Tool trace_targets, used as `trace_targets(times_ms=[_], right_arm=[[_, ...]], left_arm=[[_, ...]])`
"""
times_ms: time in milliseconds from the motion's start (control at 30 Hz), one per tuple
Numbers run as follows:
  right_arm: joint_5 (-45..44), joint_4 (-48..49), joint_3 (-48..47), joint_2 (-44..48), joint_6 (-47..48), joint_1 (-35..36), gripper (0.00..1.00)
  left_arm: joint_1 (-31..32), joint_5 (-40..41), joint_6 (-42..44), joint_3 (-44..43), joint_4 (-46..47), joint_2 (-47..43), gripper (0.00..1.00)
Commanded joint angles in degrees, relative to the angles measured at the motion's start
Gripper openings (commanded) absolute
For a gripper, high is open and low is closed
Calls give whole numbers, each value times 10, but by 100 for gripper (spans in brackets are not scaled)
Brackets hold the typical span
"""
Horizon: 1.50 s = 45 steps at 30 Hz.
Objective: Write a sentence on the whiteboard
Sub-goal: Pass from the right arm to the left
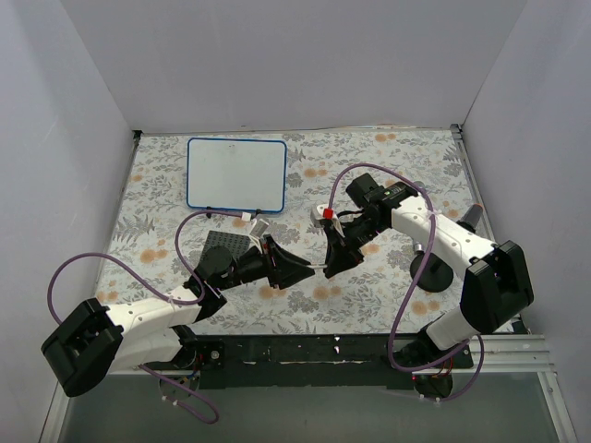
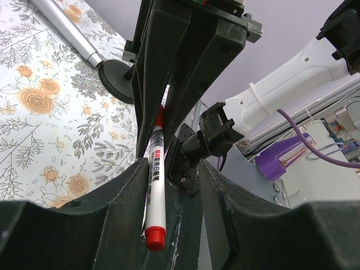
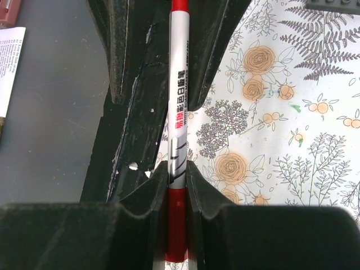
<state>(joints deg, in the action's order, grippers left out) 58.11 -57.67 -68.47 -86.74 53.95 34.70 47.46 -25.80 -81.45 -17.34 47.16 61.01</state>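
The whiteboard (image 1: 236,173) lies flat at the back left, blue-rimmed, and its face is blank: no sentence shows on it. Both grippers meet nose to nose over the middle of the cloth. My right gripper (image 1: 334,265) (image 3: 177,174) is shut on a white marker (image 1: 320,269) (image 3: 178,112), pinching it where the barrel meets its red end. The marker's other end, with a red tip (image 2: 154,236), reaches in between the fingers of my left gripper (image 1: 308,269) (image 2: 171,180). It lies against one finger (image 2: 121,197), while the other finger (image 2: 225,202) stands apart from it.
A dark grey studded plate (image 1: 228,245) sits just behind the left wrist. A black round base with a silver rod (image 1: 431,274) (image 2: 115,81) stands at the right. White walls close in the flowered cloth (image 1: 369,161), and purple cables loop from both arms.
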Motion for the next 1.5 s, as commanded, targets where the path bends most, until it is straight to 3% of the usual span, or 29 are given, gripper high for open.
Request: trace_targets(times_ms=[0, 100, 300, 500, 933, 1300, 1467], right_arm=[[17, 8, -4, -4, -6, 4, 1], [13, 5, -4, -4, -2, 4, 1], [3, -25, -2, 0, 46, 5, 1], [-13, -34, 1, -3, 60, 19, 1], [-13, -44, -4, -3, 67, 27, 1], [0, -32, -4, -4, 50, 26, 1], [0, -29, -4, -6, 46, 26, 1]], left_arm=[[2, 14, -3, 1, 23, -5, 40], [2, 8, 17, -10, 3, -7, 40], [1, -59, 136, -92, -202, -14, 43], [1, -88, 190, -139, -300, 0, 47], [1, -122, 215, -166, -340, 31, 49], [1, -105, 128, -96, -183, 13, 48], [1, -105, 120, -87, -180, 14, 45]])
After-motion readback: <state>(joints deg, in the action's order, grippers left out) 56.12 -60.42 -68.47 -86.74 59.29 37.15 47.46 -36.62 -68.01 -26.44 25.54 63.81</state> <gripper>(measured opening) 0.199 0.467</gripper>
